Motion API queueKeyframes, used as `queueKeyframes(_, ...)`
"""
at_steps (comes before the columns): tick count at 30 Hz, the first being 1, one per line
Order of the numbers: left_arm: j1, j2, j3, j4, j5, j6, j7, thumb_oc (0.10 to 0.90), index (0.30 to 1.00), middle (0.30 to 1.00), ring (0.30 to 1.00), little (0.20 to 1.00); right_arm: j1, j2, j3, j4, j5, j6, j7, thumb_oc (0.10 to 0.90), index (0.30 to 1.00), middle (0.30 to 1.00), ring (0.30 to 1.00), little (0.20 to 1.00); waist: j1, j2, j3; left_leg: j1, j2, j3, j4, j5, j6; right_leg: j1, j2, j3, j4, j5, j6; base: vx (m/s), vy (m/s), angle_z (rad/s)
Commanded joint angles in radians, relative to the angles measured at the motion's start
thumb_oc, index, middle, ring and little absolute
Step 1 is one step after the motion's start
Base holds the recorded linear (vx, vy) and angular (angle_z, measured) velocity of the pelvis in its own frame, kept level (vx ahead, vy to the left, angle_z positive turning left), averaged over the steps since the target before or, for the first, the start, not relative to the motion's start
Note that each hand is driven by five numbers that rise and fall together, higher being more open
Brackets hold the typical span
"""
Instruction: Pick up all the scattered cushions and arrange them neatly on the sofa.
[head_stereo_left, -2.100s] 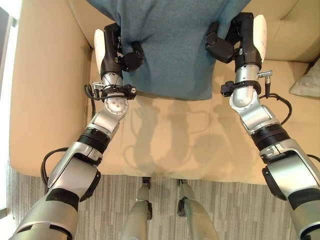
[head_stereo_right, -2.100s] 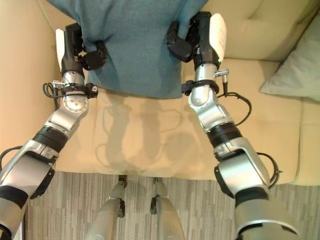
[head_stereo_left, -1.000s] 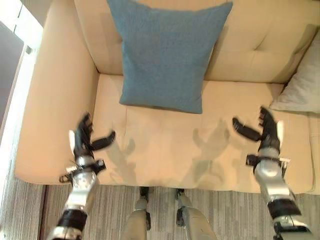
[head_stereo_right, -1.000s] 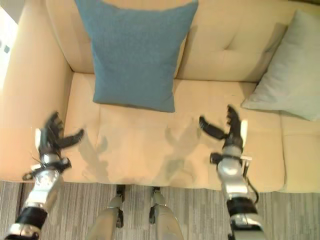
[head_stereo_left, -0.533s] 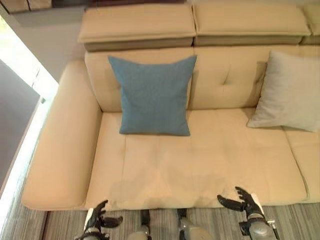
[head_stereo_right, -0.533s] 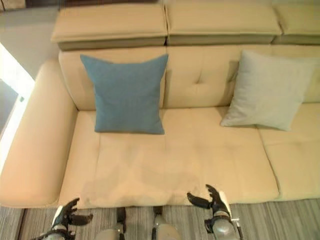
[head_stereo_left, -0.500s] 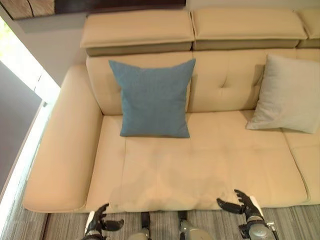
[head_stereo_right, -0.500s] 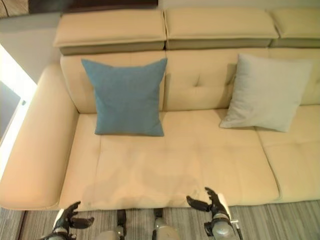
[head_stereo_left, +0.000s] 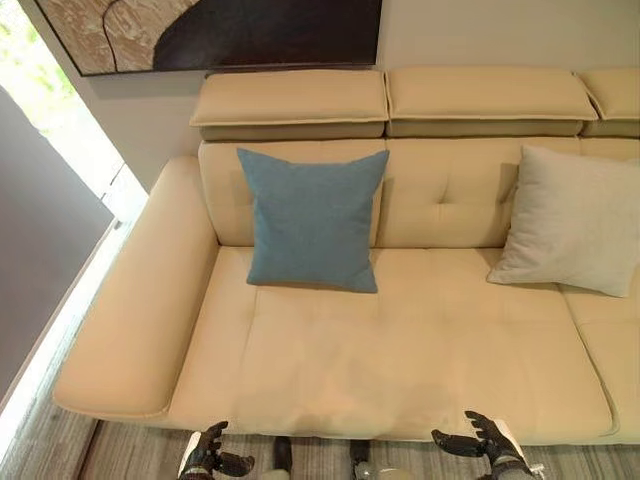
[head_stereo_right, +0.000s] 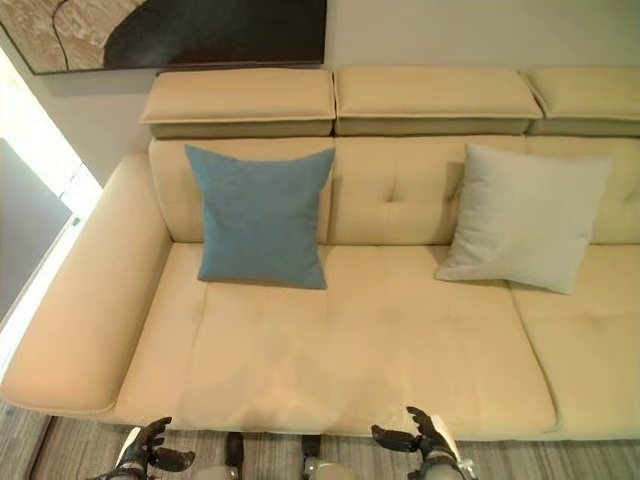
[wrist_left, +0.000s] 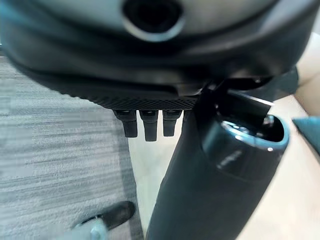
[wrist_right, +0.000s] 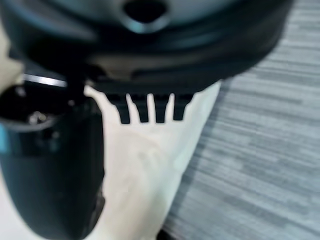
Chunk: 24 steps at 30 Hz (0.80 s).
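While both arms hang low at the front of the sofa (head_stereo_left: 400, 350), your left robot hand (head_stereo_left: 207, 460) sits at the bottom edge of the head views with its fingers spread and relaxed, holding nothing. Your right robot hand (head_stereo_left: 484, 440) is likewise slack-fingered and empty, just off the front edge of the seat. In each wrist view you see straight fingers (wrist_left: 145, 124) over striped grey carpet (wrist_right: 260, 165) and the pale seat edge.

Farther out, the wide beige seat lies bare between your hands and the cushions. The blue cushion (head_stereo_left: 312, 218) stands upright on the left seat section, leaning against the backrest, its lower edge on the seat and its corners squared to the sofa. The pale grey cushion (head_stereo_right: 525, 217) leans against the backrest well to the right, tilted slightly, one lower corner pointing toward the seat's front. They are well apart, with a tufted stretch of backrest between them.

Beyond the headrests (head_stereo_left: 290, 98) you have a framed picture (head_stereo_left: 210, 30) on the wall. The rounded armrest (head_stereo_left: 140, 310) closes off the left end.
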Motion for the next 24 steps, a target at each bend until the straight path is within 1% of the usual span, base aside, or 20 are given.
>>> queueKeyframes(1,0.008,0.034,0.008,-0.019,0.012,-0.02,0.01,0.8,0.9,0.9,0.9,0.9,-0.03,-0.016,-0.025,0.011,-0.011,-0.011,-0.03,0.8,0.9,0.9,0.9,0.9,-0.013,0.0,-0.033,0.082,-0.006,-0.012,0.035,-0.118,0.036,0.017,-0.021,0.019,0.006,-0.127,0.171,-0.13,0.152,0.16)
queueKeyframes(2,0.006,0.031,0.002,-0.017,0.017,-0.019,0.014,0.8,0.9,0.9,0.9,0.9,-0.028,-0.01,-0.028,0.021,-0.012,-0.009,-0.029,0.8,0.9,0.9,0.9,0.9,-0.022,0.011,-0.036,0.124,-0.011,-0.021,-0.022,-0.134,0.044,-0.007,-0.015,0.017,0.017,-0.115,0.183,-0.09,0.119,0.08)
queueKeyframes(3,0.006,0.031,0.001,-0.017,0.017,-0.019,0.014,0.8,0.9,0.9,0.9,0.9,-0.028,-0.011,-0.028,0.021,-0.012,-0.009,-0.029,0.8,0.9,0.9,0.9,0.9,-0.022,0.012,-0.034,0.129,-0.01,-0.021,-0.025,-0.134,0.044,-0.004,-0.014,0.017,0.017,-0.116,0.183,-0.18,0.191,0.15)
queueKeyframes(4,-0.003,0.026,-0.008,-0.013,0.027,-0.019,0.012,0.8,0.9,0.9,0.9,0.9,-0.035,-0.002,-0.028,0.036,-0.022,-0.001,-0.03,0.8,0.9,0.9,0.9,0.9,-0.034,0.018,-0.038,0.182,-0.038,-0.022,-0.14,-0.186,0.065,-0.049,-0.022,0.02,0.026,-0.092,0.201,-0.22,0.191,0.3)
queueKeyframes(5,-0.015,0.026,-0.01,-0.013,0.029,-0.021,0.016,0.8,0.9,0.9,0.9,0.9,-0.04,0.003,-0.026,0.043,-0.026,0.002,-0.035,0.8,0.9,0.9,0.9,0.9,-0.037,0.017,-0.034,0.193,-0.052,-0.037,-0.188,-0.191,0.075,-0.072,-0.024,0.024,0.031,-0.082,0.212,-0.22,0.192,0.26)
queueKeyframes(6,-0.015,0.026,-0.01,-0.013,0.029,-0.021,0.017,0.8,0.9,0.9,0.9,0.9,-0.04,0.003,-0.026,0.043,-0.026,0.002,-0.035,0.8,0.9,0.9,0.9,0.9,-0.037,0.017,-0.034,0.194,-0.052,-0.038,-0.19,-0.189,0.075,-0.072,-0.024,0.024,0.032,-0.082,0.212,-0.19,0.133,0.07)
queueKeyframes(7,-0.02,0.028,-0.009,-0.013,0.027,-0.021,0.021,0.8,0.9,0.9,0.9,0.9,-0.044,0.014,-0.031,0.046,-0.023,0.004,-0.036,0.8,0.9,0.9,0.9,0.9,-0.038,0.013,-0.028,0.191,-0.064,-0.046,-0.213,-0.179,0.081,-0.093,-0.033,0.016,0.035,-0.066,0.225,-0.18,0.109,-0.15)
queueKeyframes(9,-0.024,0.033,-0.015,0.003,0.048,-0.015,0.027,0.8,0.9,0.9,0.9,0.9,-0.047,0.029,-0.024,0.053,-0.028,0.013,-0.033,0.8,0.9,0.9,0.9,0.9,-0.032,0.007,-0.025,0.191,-0.076,-0.037,-0.255,-0.165,0.094,-0.111,-0.04,0.003,0.034,-0.066,0.236,-0.3,0.168,-0.07)
queueKeyframes(10,-0.026,0.036,-0.006,0.026,0.05,-0.013,0.028,0.8,0.9,0.9,0.9,0.9,-0.056,0.047,-0.011,0.061,-0.039,0.019,-0.034,0.8,0.9,0.9,0.9,0.9,-0.02,0.002,-0.014,0.189,-0.075,-0.023,-0.281,-0.14,0.103,-0.131,-0.053,-0.024,0.061,-0.069,0.248,-0.43,0.193,0.01)
queueKeyframes(11,-0.031,0.041,-0.005,0.033,0.049,-0.007,0.026,0.8,0.9,0.9,0.9,0.9,-0.065,0.051,-0.006,0.075,-0.038,0.027,-0.033,0.8,0.9,0.9,0.9,0.9,-0.015,0.006,-0.005,0.176,-0.068,-0.018,-0.296,-0.117,0.111,-0.136,-0.059,-0.02,0.113,-0.093,0.251,-0.35,0.145,-0.48)
queueKeyframes(12,-0.031,0.041,-0.005,0.033,0.049,-0.008,0.026,0.8,0.9,0.9,0.9,0.9,-0.065,0.052,-0.006,0.075,-0.038,0.027,-0.033,0.8,0.9,0.9,0.9,0.9,-0.015,0.006,-0.004,0.177,-0.069,-0.017,-0.296,-0.117,0.111,-0.136,-0.059,-0.019,0.115,-0.094,0.251,-0.25,0.085,-0.51)
queueKeyframes(15,-0.032,0.046,-0.01,0.058,0.063,0.006,0.029,0.8,0.9,0.9,0.9,0.9,-0.059,0.062,-0.006,0.093,-0.031,0.032,-0.029,0.8,0.9,0.9,0.9,0.9,0.001,0.017,-0.001,0.155,-0.064,-0.019,-0.309,-0.087,0.127,-0.098,-0.044,0.052,0.263,-0.156,0.231,-0.22,0.068,-0.26)
queueKeyframes(16,-0.026,0.041,-0.011,0.069,0.059,0.014,0.023,0.8,0.9,0.9,0.9,0.9,-0.051,0.067,-0.004,0.114,-0.03,0.035,-0.027,0.8,0.9,0.9,0.9,0.9,0.011,0.028,-0.016,0.144,-0.053,-0.021,-0.322,-0.072,0.136,-0.071,-0.032,0.08,0.365,-0.203,0.218,-0.21,0.042,0.08)
queueKeyframes(17,-0.026,0.038,-0.006,0.074,0.05,0.013,0.023,0.8,0.9,0.9,0.9,0.9,-0.047,0.076,-0.005,0.115,-0.028,0.033,-0.03,0.8,0.9,0.9,0.9,0.9,0.018,0.029,-0.03,0.13,-0.048,-0.016,-0.321,-0.066,0.136,-0.051,-0.035,0.082,0.369,-0.208,0.218,-0.15,0.023,0.13)
queueKeyframes(18,-0.026,0.038,-0.006,0.075,0.05,0.013,0.023,0.8,0.9,0.9,0.9,0.9,-0.047,0.076,-0.005,0.115,-0.028,0.033,-0.03,0.8,0.9,0.9,0.9,0.9,0.019,0.028,-0.028,0.131,-0.049,-0.016,-0.32,-0.067,0.136,-0.05,-0.035,0.083,0.371,-0.209,0.218,-0.06,-0.023,0.04)
queueKeyframes(19,-0.026,0.035,-0.003,0.077,0.041,0.013,0.021,0.8,0.9,0.9,0.9,0.9,-0.045,0.082,-0.007,0.12,-0.025,0.034,-0.03,0.8,0.9,0.9,0.9,0.9,0.03,0.023,-0.041,0.122,-0.049,-0.011,-0.321,-0.065,0.135,-0.015,-0.044,0.075,0.342,-0.215,0.218,-0.01,-0.04,-0.04)
queueKeyframes(21,-0.015,0.025,0.016,0.094,0.021,0.019,0.023,0.8,0.9,0.9,0.9,0.9,-0.044,0.084,-0.007,0.124,-0.029,0.039,-0.029,0.8,0.9,0.9,0.9,0.9,0.042,0.011,-0.067,0.123,-0.052,-0.009,-0.343,-0.05,0.129,0.035,-0.042,0.063,0.26,-0.21,0.218,0.0,-0.066,-0.15)
queueKeyframes(22,-0.011,0.022,0.019,0.099,0.017,0.021,0.023,0.8,0.9,0.9,0.9,0.9,-0.046,0.085,-0.006,0.125,-0.03,0.041,-0.029,0.8,0.9,0.9,0.9,0.9,0.043,0.008,-0.077,0.125,-0.05,-0.002,-0.351,-0.049,0.127,0.043,-0.04,0.064,0.236,-0.208,0.221,-0.01,-0.097,-0.23)
queueKeyframes(23,-0.008,0.018,0.028,0.105,0.009,0.02,0.022,0.8,0.9,0.9,0.9,0.9,-0.05,0.087,0.0,0.127,-0.028,0.041,-0.027,0.8,0.9,0.9,0.9,0.9,0.043,0.001,-0.095,0.128,-0.047,0.011,-0.371,-0.042,0.122,0.068,-0.03,0.071,0.157,-0.204,0.224,-0.01,-0.083,-0.19)
queueKeyframes(24,-0.006,0.017,0.03,0.107,0.01,0.022,0.022,0.8,0.9,0.9,0.9,0.9,-0.052,0.088,0.003,0.127,-0.027,0.044,-0.025,0.8,0.9,0.9,0.9,0.9,0.043,0.0,-0.102,0.13,-0.045,0.016,-0.38,-0.037,0.12,0.074,-0.025,0.077,0.131,-0.201,0.224,-0.02,-0.103,-0.21)
